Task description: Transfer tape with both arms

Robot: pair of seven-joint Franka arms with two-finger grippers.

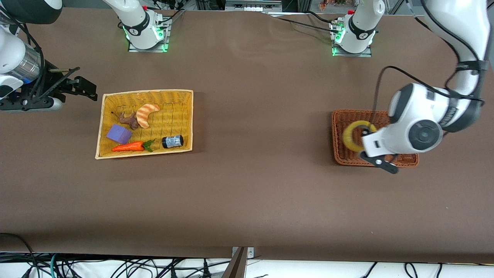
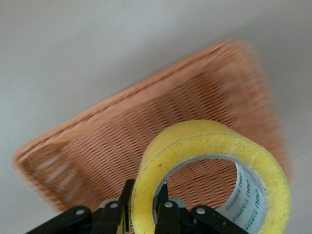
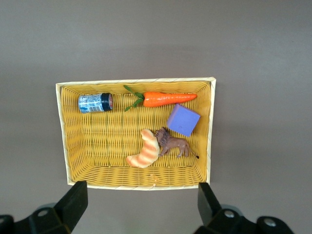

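The translucent yellow ring-shaped roll of packing tape [image 2: 209, 175], with a wide round hole and a printed inner core, stands on edge over the brown wicker basket [image 1: 341, 154] at the front view's right. The left gripper [image 2: 144, 207] pinches its wall, one finger inside. The right gripper [image 3: 141, 204], upper left there, waits spread wide beside the yellow woven basket [image 1: 185, 116].

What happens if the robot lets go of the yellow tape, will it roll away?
Probably it would drop into the brown basket below. The tape is a stiff round ring, so on edge it could roll. The left gripper pinches only its wall, so it may swing.
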